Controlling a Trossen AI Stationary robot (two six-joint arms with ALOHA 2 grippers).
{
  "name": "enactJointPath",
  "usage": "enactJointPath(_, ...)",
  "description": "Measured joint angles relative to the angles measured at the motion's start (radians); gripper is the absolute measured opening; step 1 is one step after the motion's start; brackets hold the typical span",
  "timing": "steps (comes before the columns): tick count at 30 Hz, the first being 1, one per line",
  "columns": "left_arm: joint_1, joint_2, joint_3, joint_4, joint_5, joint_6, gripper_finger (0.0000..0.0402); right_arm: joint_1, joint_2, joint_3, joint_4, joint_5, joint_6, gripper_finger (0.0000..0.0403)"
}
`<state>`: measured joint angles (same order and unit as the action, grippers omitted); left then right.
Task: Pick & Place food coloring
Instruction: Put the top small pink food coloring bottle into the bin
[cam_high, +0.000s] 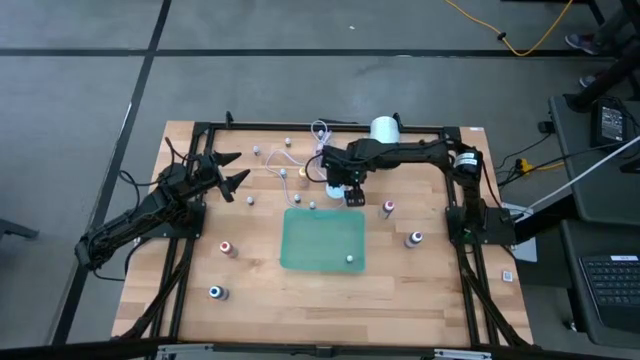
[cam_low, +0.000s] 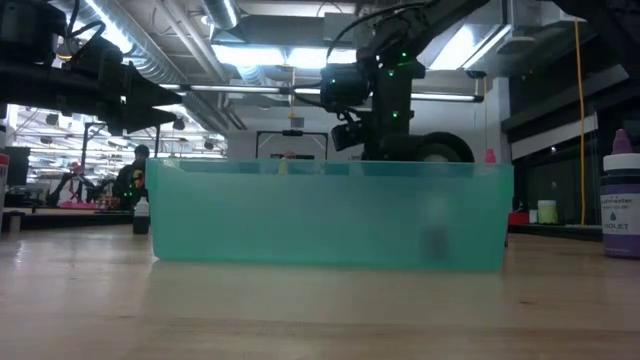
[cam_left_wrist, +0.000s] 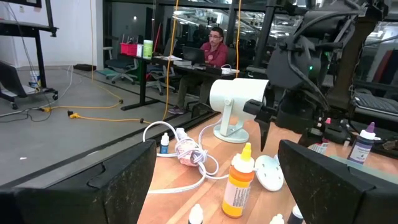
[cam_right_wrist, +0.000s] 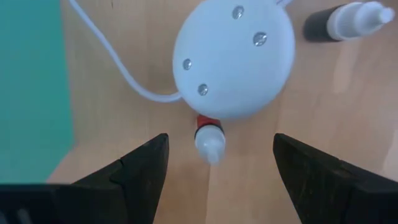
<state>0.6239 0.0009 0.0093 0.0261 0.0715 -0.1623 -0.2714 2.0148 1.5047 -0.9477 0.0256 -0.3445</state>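
The food coloring bottles stand scattered on the wooden table around the green tray (cam_high: 322, 240). One with a red collar and white tip (cam_right_wrist: 208, 140) stands upright against the edge of the white round disc (cam_right_wrist: 233, 59). My right gripper (cam_right_wrist: 221, 177) (cam_high: 351, 196) hangs open above it, one finger on either side, touching nothing. A dark bottle (cam_right_wrist: 342, 22) stands upright past the disc. One small bottle (cam_high: 350, 259) stands inside the tray. My left gripper (cam_high: 232, 170) (cam_left_wrist: 214, 186) waits open at the table's left, facing an orange bottle (cam_left_wrist: 239, 180).
More bottles stand at the red one (cam_high: 228, 248), the blue one (cam_high: 216, 293), the pink one (cam_high: 388, 208) and the violet one (cam_high: 414, 239) (cam_low: 620, 200). A white cylinder (cam_high: 385, 128) and a coiled white cable (cam_left_wrist: 189, 152) sit near the far edge. A person (cam_left_wrist: 214, 46) sits beyond the table.
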Motion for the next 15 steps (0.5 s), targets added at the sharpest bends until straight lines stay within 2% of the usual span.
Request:
enactJointPath(8, 0.000, 0.000, 0.000, 0.000, 0.000, 0.000, 0.0333, 0.000, 0.000, -0.066, 0.041, -0.018, -0.010, 0.0288)
enactJointPath(15, 0.000, 0.000, 0.000, 0.000, 0.000, 0.000, 0.0333, 0.000, 0.000, -0.070, 0.057, -0.020, -0.001, 0.0286)
